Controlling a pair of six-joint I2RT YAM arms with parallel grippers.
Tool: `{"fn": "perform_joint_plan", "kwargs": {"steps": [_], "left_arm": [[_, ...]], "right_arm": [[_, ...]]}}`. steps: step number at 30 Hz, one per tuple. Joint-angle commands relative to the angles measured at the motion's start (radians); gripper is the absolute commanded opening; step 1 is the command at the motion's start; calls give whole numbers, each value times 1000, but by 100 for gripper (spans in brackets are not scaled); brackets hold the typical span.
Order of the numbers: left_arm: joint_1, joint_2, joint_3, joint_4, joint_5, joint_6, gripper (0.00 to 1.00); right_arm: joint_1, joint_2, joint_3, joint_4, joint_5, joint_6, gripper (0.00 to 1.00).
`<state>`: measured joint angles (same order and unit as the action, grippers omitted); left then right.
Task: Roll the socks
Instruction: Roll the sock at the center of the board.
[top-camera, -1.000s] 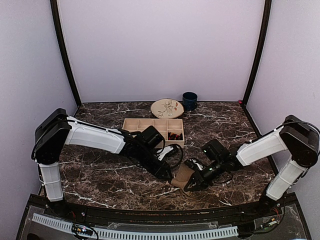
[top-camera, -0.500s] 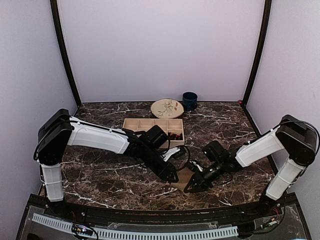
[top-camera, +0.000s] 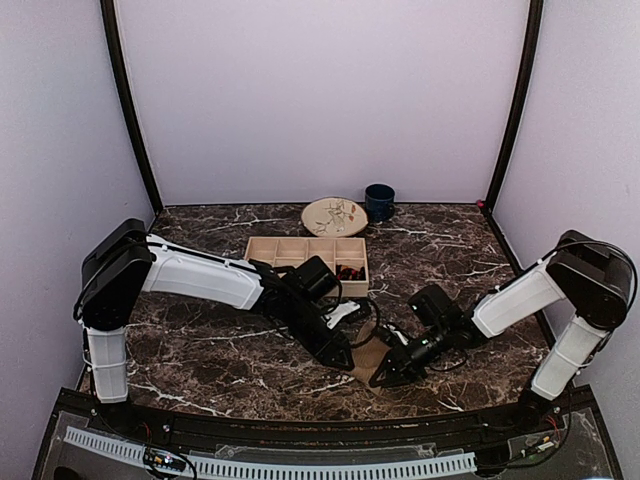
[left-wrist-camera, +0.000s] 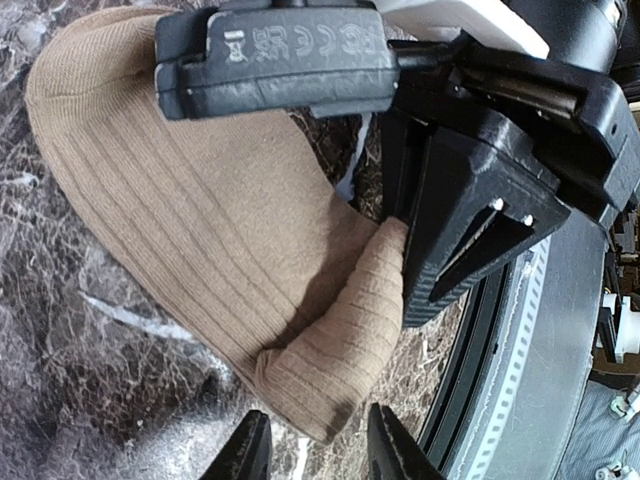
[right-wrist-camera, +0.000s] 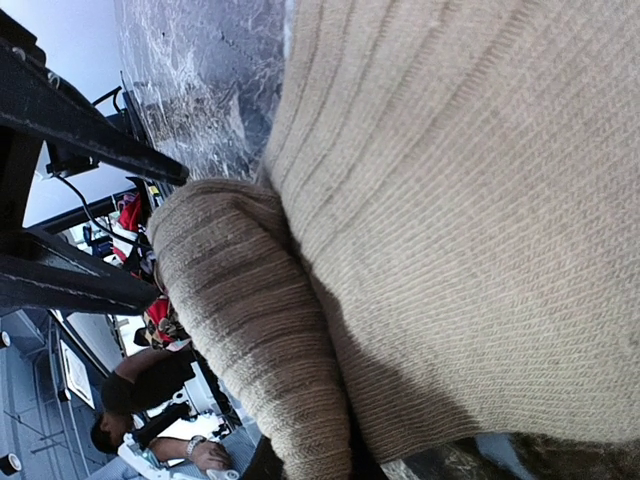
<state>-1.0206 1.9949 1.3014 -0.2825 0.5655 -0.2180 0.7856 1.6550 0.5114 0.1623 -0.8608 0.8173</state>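
The tan sock (left-wrist-camera: 200, 220) lies flat on the marble with its near end turned into a short roll (left-wrist-camera: 335, 340). My right gripper (top-camera: 383, 376) is shut on that roll from the right, its black finger (left-wrist-camera: 450, 250) pressing the fold. In the right wrist view the roll (right-wrist-camera: 250, 320) and the ribbed sock (right-wrist-camera: 450, 200) fill the picture. My left gripper (left-wrist-camera: 315, 455) is open, its tips just short of the roll's end, touching nothing. A dark bundle with red patches (top-camera: 348, 271), seemingly the other sock, sits in a tray compartment.
A wooden compartment tray (top-camera: 290, 250) stands behind the arms. A patterned plate (top-camera: 335, 216) and a blue mug (top-camera: 379, 201) are at the back wall. The table's near edge with its black rail (left-wrist-camera: 520, 330) runs close beside the sock.
The tan sock stood up between the grippers and now lies lower and flatter. The left arm has shifted right over it and the right gripper has barely moved.
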Motion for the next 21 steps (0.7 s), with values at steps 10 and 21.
{"fn": "perform_joint_plan", "kwargs": {"steps": [10, 21], "left_arm": [[-23, 28, 23, -41, 39, 28, 35], [-35, 79, 81, -75, 13, 29, 27]], "right_arm": [[-12, 17, -32, 98, -28, 59, 4], [-11, 11, -54, 138, -25, 84, 3]]}}
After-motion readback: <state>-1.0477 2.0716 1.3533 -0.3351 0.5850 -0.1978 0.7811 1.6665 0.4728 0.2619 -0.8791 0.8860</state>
